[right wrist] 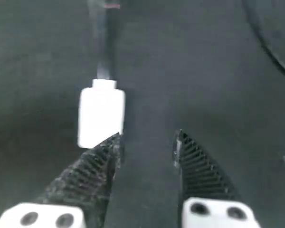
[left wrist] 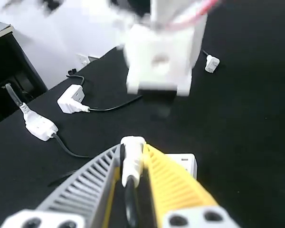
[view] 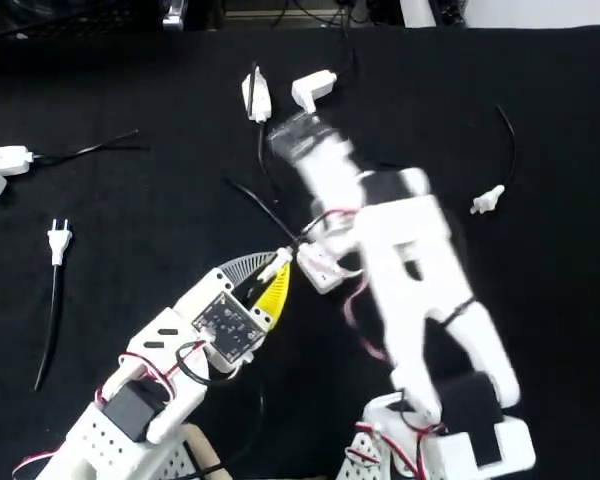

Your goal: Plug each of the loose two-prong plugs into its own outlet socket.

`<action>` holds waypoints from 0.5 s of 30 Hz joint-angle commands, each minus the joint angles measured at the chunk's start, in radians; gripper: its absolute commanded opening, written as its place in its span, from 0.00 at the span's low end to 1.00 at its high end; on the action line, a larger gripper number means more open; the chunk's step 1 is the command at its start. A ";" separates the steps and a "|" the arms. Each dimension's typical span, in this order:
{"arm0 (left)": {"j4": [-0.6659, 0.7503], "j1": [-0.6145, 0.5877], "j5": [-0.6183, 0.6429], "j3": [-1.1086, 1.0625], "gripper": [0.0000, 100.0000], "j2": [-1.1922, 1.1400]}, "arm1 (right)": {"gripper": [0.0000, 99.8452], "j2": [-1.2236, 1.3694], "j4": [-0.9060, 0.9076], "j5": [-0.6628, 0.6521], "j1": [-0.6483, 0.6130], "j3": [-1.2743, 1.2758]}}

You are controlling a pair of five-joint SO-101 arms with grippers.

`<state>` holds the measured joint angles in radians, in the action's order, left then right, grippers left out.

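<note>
Soft, even light covers your black tabletop (view: 540, 330), which swallows nearly every shadow. Your white right arm (view: 420, 270) glares and smears in the high view. In the left wrist view the held plug (left wrist: 132, 159) is crisp, that arm behind blurred. The right wrist view is dim, hazy.

Quick headcount from the overhead. Arms: two, the left arm (view: 170, 370) and the right arm (view: 410, 270). White outlet blocks: I get four. There's the left-edge block (view: 2, 163), the far block (view: 256, 97), its neighbour block (view: 313, 88), and the middle block (view: 320, 268). Two-prong plugs on thin black cords: three. That's the left plug (view: 58, 238), the right plug (view: 488, 200), and the held plug (left wrist: 132, 156), pinched in the left gripper (view: 280, 266).
</note>
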<state>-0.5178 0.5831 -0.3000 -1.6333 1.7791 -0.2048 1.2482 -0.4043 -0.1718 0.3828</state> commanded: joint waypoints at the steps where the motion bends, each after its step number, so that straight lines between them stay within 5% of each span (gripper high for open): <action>1: 0.009 -0.008 0.005 0.065 0.03 0.006 | 0.18 -0.013 0.009 0.058 0.114 -0.082; 9: 0.009 -0.042 0.005 0.077 0.03 -0.063 | 0.18 -0.005 0.032 0.276 0.239 -0.065; 15: -0.018 -0.038 0.005 0.166 0.03 -0.267 | 0.18 -0.013 -0.163 0.414 0.322 0.110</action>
<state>-0.5178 0.5493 -0.3000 -1.5842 1.6456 -0.2048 1.1792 -0.0453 0.0982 0.4396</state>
